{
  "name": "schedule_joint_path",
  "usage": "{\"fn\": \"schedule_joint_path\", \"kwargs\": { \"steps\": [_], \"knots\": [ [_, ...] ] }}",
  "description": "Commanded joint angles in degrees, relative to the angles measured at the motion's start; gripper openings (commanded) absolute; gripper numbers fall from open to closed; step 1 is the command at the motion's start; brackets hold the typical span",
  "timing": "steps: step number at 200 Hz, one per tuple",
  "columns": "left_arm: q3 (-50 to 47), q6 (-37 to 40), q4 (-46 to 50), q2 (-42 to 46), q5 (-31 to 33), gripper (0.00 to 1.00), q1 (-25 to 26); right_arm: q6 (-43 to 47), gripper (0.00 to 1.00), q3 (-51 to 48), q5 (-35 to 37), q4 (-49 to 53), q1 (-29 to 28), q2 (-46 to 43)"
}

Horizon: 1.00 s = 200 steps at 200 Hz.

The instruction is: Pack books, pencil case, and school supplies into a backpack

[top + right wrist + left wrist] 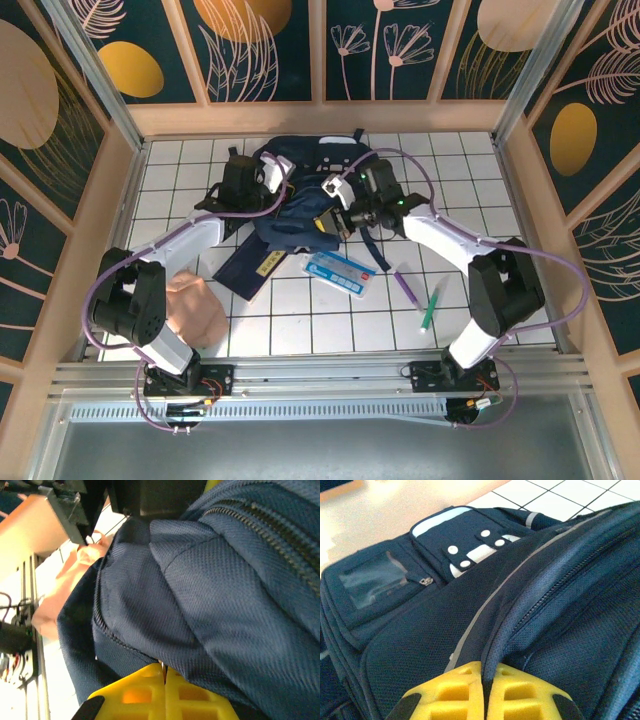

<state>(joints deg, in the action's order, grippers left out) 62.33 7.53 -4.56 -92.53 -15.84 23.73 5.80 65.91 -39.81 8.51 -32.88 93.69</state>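
Barely begun, judging by the white-tiled tabletop (300, 330). Slumped and crumpled at its far middle, between the two arms: the dark navy backpack (295, 215), by far the biggest item there. Unzipped or not, impossible to tell from above. Seen from the left wrist: a zipper line, a grey stripe and a front pocket with white snap buttons.

Pressed shut, yellow pads together, on a fold of that fabric right beside the zipper, as far as can be judged: the left claw (484, 680), working from the pack's left side. Likewise closed tight, with the thin metal zipper pull at the pad tips: the right claw (164, 675), on the pack's right. Probably at the stage of opening or spreading the bag, ahead of any loading.

Lying outside on the tiles, nearer the arm bases:
- At the left, beside the left arm, a peach-coloured soft bundle (195, 305), hard to identify.
- Next, the thin navy book (255, 268) with its yellow label strip, its far corner touching or tucked under the backpack's near edge.
- Just beside it on the right, the pale blue pencil case (337, 272).
- Further right, near the right arm and apart from the case, the purple pen (405, 287) and the green pen (430, 308), close together but not touching.

Done so far: none of the packing. To do: getting the mouth open, then putting in book, case and both pens.
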Motion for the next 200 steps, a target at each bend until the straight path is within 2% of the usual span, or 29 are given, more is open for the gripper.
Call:
{"fn": "schedule_joint_path", "kwargs": {
  "steps": [1,18,30,41,53,78,102,118,127,143,161,179,200],
  "knots": [
    [-0.32,-10.52,-6.06,0.88,-6.95,0.00,1.94,-12.44,0.00,-1.44,2.29,-9.75,-3.52,-0.55],
    [0.10,-14.48,-4.81,0.07,-7.58,0.00,1.94,-19.44,0.00,-3.79,7.75,-11.56,-3.48,-0.28],
    [1.94,-16.02,-1.65,-0.92,-8.99,0.12,1.91,-22.04,0.00,-5.57,6.34,-14.04,-3.54,-0.60],
    [4.36,-18.01,2.50,-1.45,-8.99,0.18,1.85,-24.06,0.00,-6.58,4.77,-15.77,-3.52,-1.29],
    [7.43,-21.08,7.93,-1.68,-6.95,0.30,1.64,-23.70,0.00,-6.58,4.55,-15.10,-3.42,-2.14],
    [10.69,-28.25,19.45,-0.96,-3.80,0.38,0.59,-19.50,0.00,-5.16,5.80,-9.69,-2.00,-3.70],
    [6.84,-37.49,28.42,1.85,-2.64,0.46,-1.97,-17.52,0.00,-3.64,3.92,-5.59,0.07,-4.83],
    [0.94,-44.73,31.62,5.72,-1.41,0.46,-3.49,-19.18,0.00,-1.90,4.74,-1.17,0.83,-4.77],
    [-3.40,-48.42,30.29,8.61,-3.83,0.45,-3.47,-20.24,0.00,-1.10,4.31,0.74,1.05,-4.62],
    [-11.43,-55.30,21.55,14.69,-9.62,0.42,-1.41,-23.90,0.00,-0.61,2.60,1.72,0.14,-4.50],
    [-14.37,-56.67,19.37,19.05,-6.74,0.43,2.45,-27.02,0.00,-0.87,-1.44,0.78,-0.60,-4.14],
    [-17.43,-58.32,17.74,20.40,-7.06,0.44,2.60,-27.15,0.00,-0.16,-0.94,3.22,-0.63,-3.17],
    [-20.74,-60.55,10.96,20.14,-7.27,0.42,3.48,-25.12,0.00,1.74,-0.62,6.39,-1.22,-1.16]
  ]
}}
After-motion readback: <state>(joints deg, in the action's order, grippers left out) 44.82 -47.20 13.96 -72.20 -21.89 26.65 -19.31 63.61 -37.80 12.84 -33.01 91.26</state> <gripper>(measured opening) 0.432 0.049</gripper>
